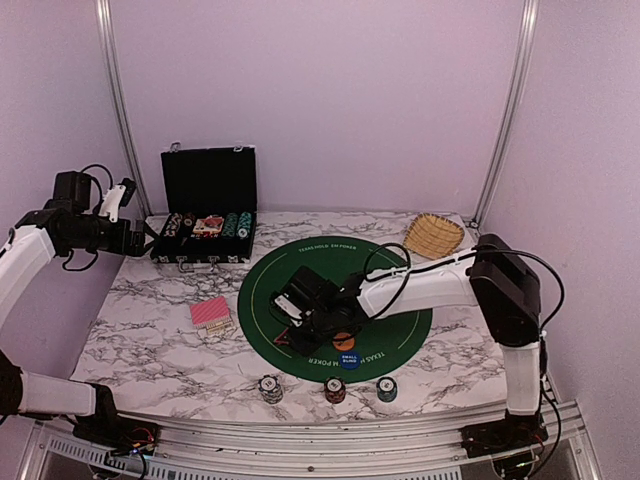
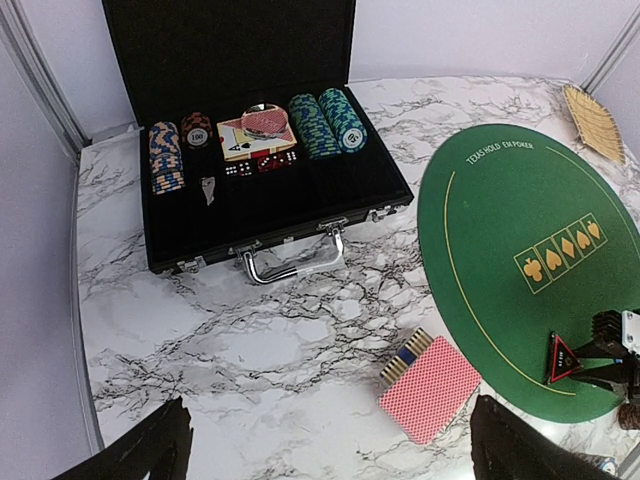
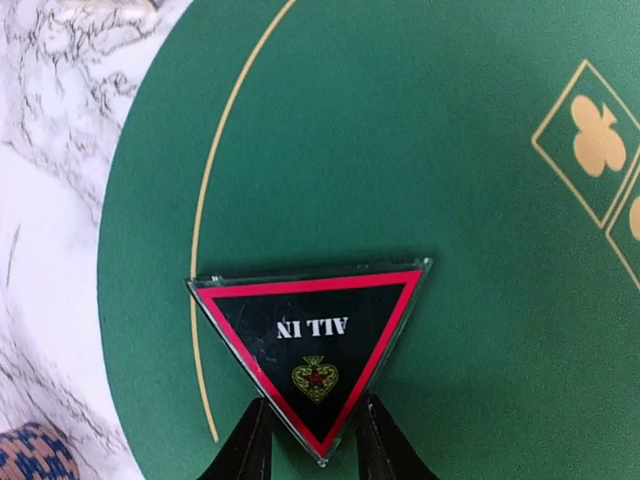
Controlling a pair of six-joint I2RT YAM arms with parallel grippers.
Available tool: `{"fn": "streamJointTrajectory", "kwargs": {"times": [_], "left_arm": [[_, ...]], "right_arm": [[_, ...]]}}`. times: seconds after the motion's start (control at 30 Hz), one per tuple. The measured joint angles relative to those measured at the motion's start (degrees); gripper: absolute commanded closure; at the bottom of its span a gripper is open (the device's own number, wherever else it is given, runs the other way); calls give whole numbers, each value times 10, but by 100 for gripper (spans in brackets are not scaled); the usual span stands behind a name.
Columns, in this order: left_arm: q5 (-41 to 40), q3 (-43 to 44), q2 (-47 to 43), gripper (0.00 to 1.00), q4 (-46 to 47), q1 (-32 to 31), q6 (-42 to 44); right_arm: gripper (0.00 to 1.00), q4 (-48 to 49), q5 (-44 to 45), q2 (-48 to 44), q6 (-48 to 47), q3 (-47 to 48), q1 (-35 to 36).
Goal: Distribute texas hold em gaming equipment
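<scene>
Two arms work a marble table [image 1: 150, 340]. At far left the left gripper [image 2: 330, 440] hangs above it, jaws spread wide and holding nothing. Behind sits the open case [image 2: 280, 235]. A red-backed deck [image 1: 211, 313] lies just left of the green mat [image 1: 300, 265]. On the mat's near-left edge, the right gripper [image 3: 318, 445] flanks the triangle [image 3: 312, 340] at its tip, jaws narrow; a real pinch I cannot tell. Orange [image 1: 343, 341] and blue [image 1: 348, 360] buttons lie beside it. Three chip stacks [image 1: 335, 390] line the near edge. The basket [image 1: 433, 234] sits far right.
</scene>
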Motion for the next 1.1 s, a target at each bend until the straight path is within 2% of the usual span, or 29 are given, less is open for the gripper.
{"fn": "streamJointTrajectory", "kwargs": {"times": [0.43, 0.63, 0.7, 0.77, 0.87, 0.97, 1.1], "left_arm": [[7, 0, 0, 1, -4, 0, 1], [9, 0, 0, 1, -8, 0, 1], [9, 0, 0, 1, -8, 0, 1], [9, 0, 0, 1, -9, 0, 1], [9, 0, 0, 1, -12, 0, 2], [10, 0, 0, 1, -16, 0, 4], [15, 3, 1, 1, -24, 0, 7]], "right_arm": [[73, 14, 10, 121, 8, 167, -10], [72, 19, 1, 147, 8, 204, -28], [63, 22, -2, 151, 8, 209, -36], [46, 23, -7, 151, 8, 209, -39], [27, 29, -9, 146, 3, 203, -41], [21, 31, -7, 111, 1, 157, -41], [19, 22, 9, 18, 11, 68, -41]]}}
